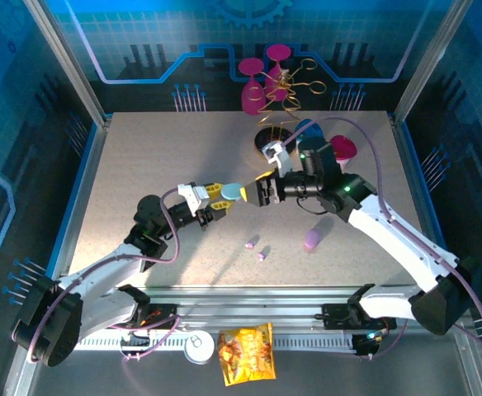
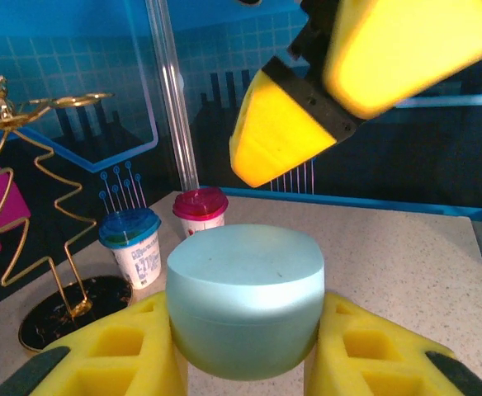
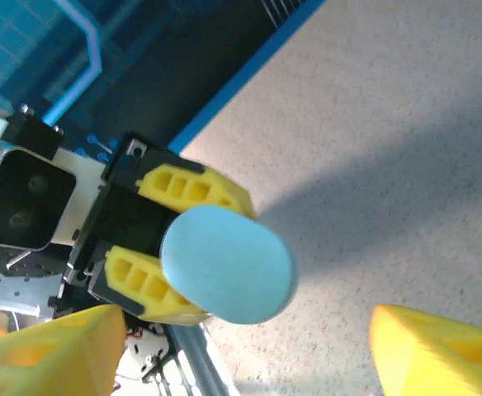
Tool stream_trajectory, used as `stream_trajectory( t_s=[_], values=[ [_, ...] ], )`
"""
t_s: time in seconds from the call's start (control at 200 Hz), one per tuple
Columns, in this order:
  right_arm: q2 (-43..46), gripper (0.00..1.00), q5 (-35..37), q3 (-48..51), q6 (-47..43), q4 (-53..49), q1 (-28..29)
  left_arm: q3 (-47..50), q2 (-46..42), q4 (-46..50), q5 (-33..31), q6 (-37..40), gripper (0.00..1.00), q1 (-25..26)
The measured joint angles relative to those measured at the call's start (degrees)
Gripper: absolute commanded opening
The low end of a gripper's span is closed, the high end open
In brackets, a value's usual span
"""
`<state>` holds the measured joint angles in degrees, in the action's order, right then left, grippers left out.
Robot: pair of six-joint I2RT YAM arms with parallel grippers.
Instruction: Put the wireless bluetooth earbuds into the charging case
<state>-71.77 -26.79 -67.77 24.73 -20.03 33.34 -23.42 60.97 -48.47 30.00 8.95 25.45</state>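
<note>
My left gripper is shut on a pale blue pebble-shaped charging case, held closed above the middle of the table. In the left wrist view the case sits clamped between the yellow fingers. My right gripper stands open just right of the case, facing it without touching. In the right wrist view the case lies ahead of the wide-apart fingertips. Two lilac-pink earbuds lie on the table below. A pink case rests to their right. The pale blue earbuds are out of view.
At the back stand pink goblets and a gold wire stand on a black base. Two small cups, blue-lidded and pink-lidded, sit near it. A snack bag and a can lie off the front edge.
</note>
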Motion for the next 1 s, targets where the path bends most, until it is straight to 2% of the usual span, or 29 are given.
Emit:
stream_trajectory(
  t_s=[0.155, 0.345, 0.405, 0.72, 0.8, 0.916, 0.971, 1.001],
  values=[
    [-0.44, 0.82, -6.69, 8.37, 14.78, 13.55, -5.33, -0.74, 1.07, -1.79, 0.42, -1.11, 0.14, 0.07],
    [-3.43, 0.77, -13.53, 14.78, 30.05, 30.8, -4.28, -2.32, 1.44, -2.99, 0.83, -1.51, 0.14, 0.44],
    [-4.02, 0.72, -14.67, 15.67, 33.31, 34.8, -3.34, -2.49, 1.51, -3.21, 0.9, -1.51, 0.14, 0.59],
    [-4.57, 0.29, -16.63, 16.46, 39.65, 43.3, -1.27, -2.8, 1.51, -3.56, 0.87, -1.55, 0.15, 1.03],
    [-4.92, 0.23, -16.98, 16.46, 41.07, 44.46, -1.44, -2.8, 1.51, -4.26, 0.79, -1.53, 0.15, 0.96],
    [-5.11, 0.2, -17.27, 16.46, 41.81, 45.18, -1.62, -2.82, 1.75, -4.66, 0.61, -1.49, 0.16, 0.96],
    [-5.11, 0.19, -17.42, 16.46, 41.81, 45.03, -1.97, -3.06, 2.32, -4.85, 0.61, -1.46, 0.23, 0.96],
    [-5.11, 0.19, -17.42, 16.46, 41.77, 44.96, -2.23, -3.34, 2.75, -4.9, 0.66, -1.44, 0.33, 0.96]
  ],
)
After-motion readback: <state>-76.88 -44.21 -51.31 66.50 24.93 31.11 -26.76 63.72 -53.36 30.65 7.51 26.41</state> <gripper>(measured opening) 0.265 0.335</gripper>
